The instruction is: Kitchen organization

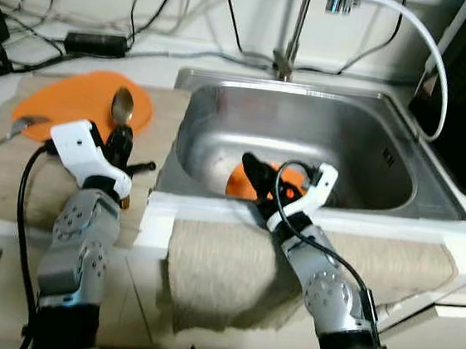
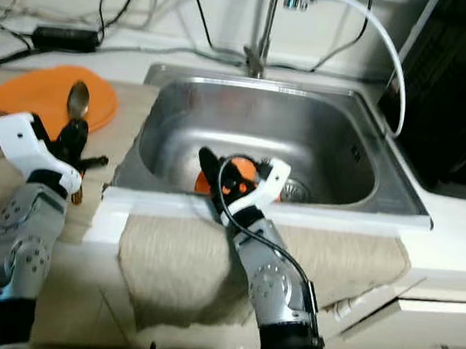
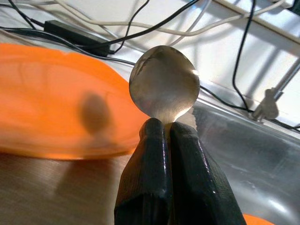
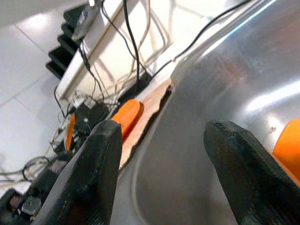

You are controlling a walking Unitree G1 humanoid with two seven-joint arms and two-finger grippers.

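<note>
Over the counter's left end, the left claw (image 1: 120, 133) grips a spoon (image 1: 122, 105) above the orange plate (image 1: 74, 101) — lower it gently — while the right claw (image 1: 276, 179), fingers spread wide, hangs above the sink (image 1: 369, 147).

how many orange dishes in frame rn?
2. One orange plate lies on the counter mat left of the sink, behind the left gripper. Another orange dish sits in the sink, partly hidden by the right gripper.

1. Left gripper (image 3: 168, 129) clamped on a metal spoon (image 3: 164, 83), bowl pointing up past the fingertips.
2. Orange plate (image 3: 51, 103) behind the spoon, blurred, lying on the table (image 3: 56, 192).
3. Steel sink (image 3: 253, 159) beside it; cables (image 3: 154, 23) along the wall.
</note>
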